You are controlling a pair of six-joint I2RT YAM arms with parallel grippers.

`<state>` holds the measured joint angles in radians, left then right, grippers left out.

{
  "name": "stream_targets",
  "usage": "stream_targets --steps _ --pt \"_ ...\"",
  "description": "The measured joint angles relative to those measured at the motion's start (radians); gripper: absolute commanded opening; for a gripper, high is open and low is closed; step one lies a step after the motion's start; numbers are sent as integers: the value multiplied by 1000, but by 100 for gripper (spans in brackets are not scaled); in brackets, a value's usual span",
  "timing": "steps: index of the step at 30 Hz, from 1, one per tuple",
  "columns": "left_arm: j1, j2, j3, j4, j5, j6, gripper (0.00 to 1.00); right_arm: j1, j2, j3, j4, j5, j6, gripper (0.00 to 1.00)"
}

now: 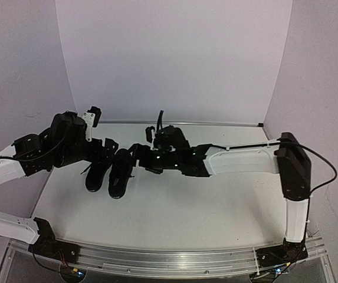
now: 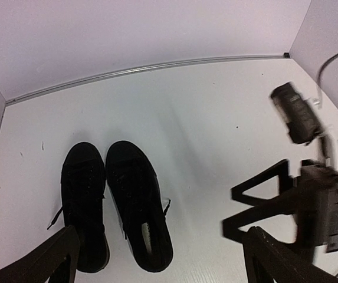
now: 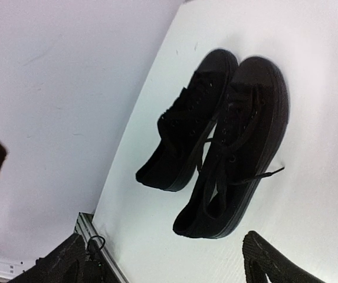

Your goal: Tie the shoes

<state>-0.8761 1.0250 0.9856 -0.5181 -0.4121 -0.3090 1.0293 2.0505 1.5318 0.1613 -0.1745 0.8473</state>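
Soft, even light bleaches my table [image 1: 174, 206] almost white; the shoes [image 2: 136, 200] sink into detailless black, casting faint shadows. In my left wrist view, my right arm [image 2: 325, 206] smears with blur at three o'clock.

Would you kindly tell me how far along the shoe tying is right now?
Done: the shoes stand side by side on the table. In hand: nothing; the left gripper and right gripper hover open near them. Left: everything else, since lace ends trail loose and no bow shows on either shoe.
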Motion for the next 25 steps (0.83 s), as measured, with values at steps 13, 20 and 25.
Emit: stream_targets --steps 13,20,25 --pt "33 331 248 -84 88 36 100 -215 -639 -595 -16 -17 -219 98" --pt "37 332 69 16 192 -68 100 -217 -799 -749 -59 -21 -296 98" --pt "37 318 -75 56 231 -134 99 -215 -801 -839 -65 -43 -302 98"
